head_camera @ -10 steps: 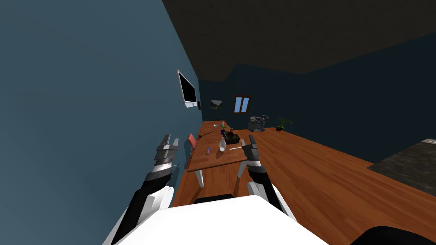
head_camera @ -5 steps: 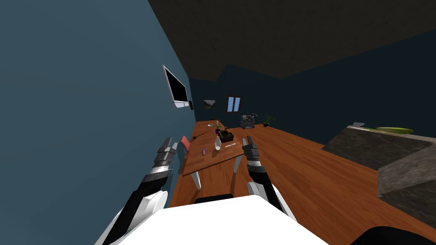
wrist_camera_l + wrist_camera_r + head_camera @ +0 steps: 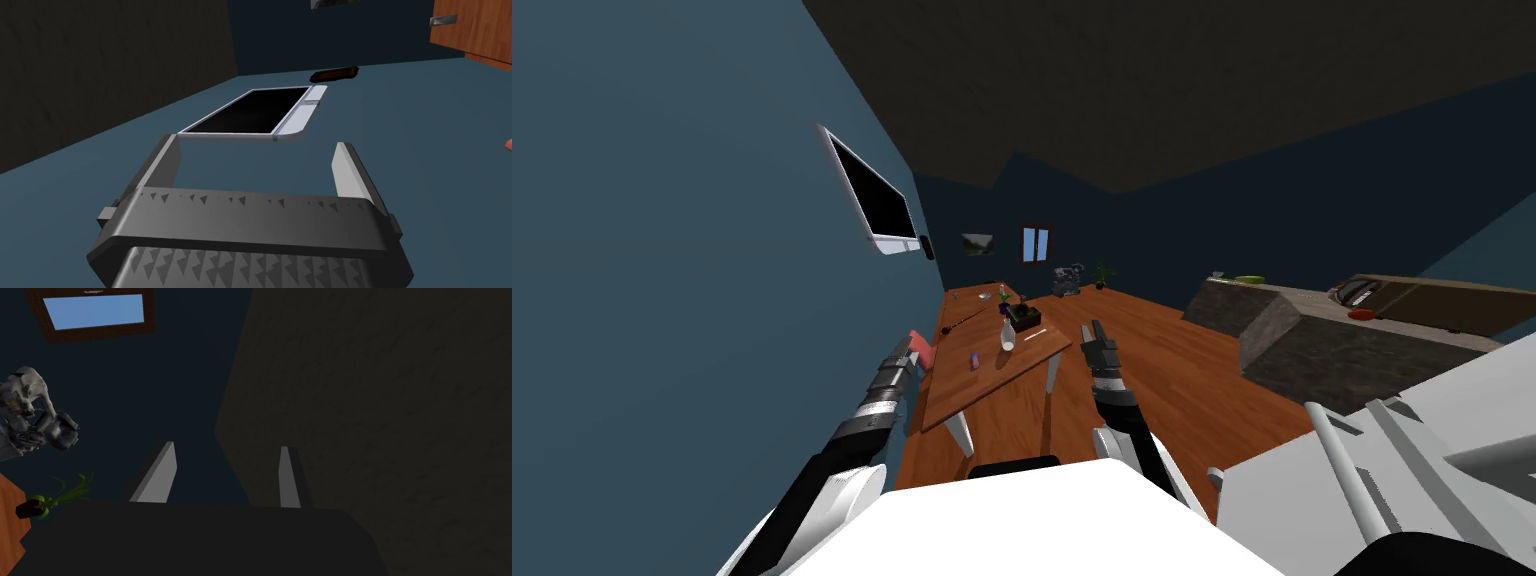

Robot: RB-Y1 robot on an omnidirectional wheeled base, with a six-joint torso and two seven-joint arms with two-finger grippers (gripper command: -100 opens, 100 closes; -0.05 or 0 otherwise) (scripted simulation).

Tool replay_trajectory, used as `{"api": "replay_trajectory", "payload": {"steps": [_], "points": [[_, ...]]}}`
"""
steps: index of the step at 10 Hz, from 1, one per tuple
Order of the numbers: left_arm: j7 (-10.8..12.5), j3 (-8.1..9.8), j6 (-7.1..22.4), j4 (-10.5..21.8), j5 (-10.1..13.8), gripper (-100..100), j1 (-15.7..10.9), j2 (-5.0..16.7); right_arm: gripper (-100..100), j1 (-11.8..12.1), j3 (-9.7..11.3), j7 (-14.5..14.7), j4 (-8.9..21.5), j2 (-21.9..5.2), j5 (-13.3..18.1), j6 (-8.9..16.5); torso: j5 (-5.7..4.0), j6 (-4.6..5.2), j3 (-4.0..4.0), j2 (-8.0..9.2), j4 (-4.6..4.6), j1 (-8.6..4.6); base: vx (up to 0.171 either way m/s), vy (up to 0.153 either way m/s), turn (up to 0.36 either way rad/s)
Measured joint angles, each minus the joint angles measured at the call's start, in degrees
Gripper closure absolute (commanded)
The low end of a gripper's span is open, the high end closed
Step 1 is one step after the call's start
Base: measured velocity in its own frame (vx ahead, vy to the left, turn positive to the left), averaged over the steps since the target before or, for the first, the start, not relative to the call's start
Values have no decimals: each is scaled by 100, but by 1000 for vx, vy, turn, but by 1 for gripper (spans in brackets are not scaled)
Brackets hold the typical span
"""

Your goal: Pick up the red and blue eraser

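Note:
The small red and blue eraser [image 3: 974, 361] lies on the brown wooden table [image 3: 982, 390] ahead of me, close to its near end. Both arms are raised in front of my chest, well short of the eraser. My left gripper [image 3: 908, 346] hangs left of the table by the blue wall, and its fingers [image 3: 167, 162] stand open with nothing between them. To the right of the table's near corner my right gripper [image 3: 1093, 330] is held up, and its fingers [image 3: 159, 475] are also open and bare.
On the table beyond the eraser stand a white vase [image 3: 1007, 337] and a dark box [image 3: 1025, 318]. A red chair [image 3: 920, 347] sits at the table's left side. A dark stone counter [image 3: 1312, 340] and a white appliance [image 3: 1392, 470] are on the right. Wooden floor lies between.
My view has swung and moved along the wall: the table has slid left in the picture, and the counter and white appliance have come in on the right. Both arms keep their pose.

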Motion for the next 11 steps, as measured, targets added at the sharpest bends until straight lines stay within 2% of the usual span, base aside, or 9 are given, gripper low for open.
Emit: {"api": "replay_trajectory", "payload": {"steps": [1,3,5,8,9,11], "points": [[-128,133,226,31,125,-100,75,49,0,0,0,0,0,0,0,0,0,0,-1,-1,0,-1,-33,34,-277],[-340,204,366,319,220,-100,76,58,0,1,0,0,0,0,0,0,0,-2,-6,-10,-2,-4,-23,29,-287],[-501,320,538,450,341,-100,125,87,0,1,0,0,0,0,0,0,-1,0,-7,-12,-3,-7,-30,27,-446],[-860,525,992,623,557,-100,264,58,0,1,-1,0,0,0,0,0,-1,-3,-8,-14,-3,-8,-23,22,-326],[-980,656,1185,735,707,-100,357,138,0,1,-1,0,0,0,0,0,-1,-4,-9,-15,-3,-4,-15,18,-403],[-1169,767,1411,876,834,-100,460,131,0,2,-1,0,0,0,0,0,-1,-4,-11,-19,-4,-6,-13,22,-435]]}}
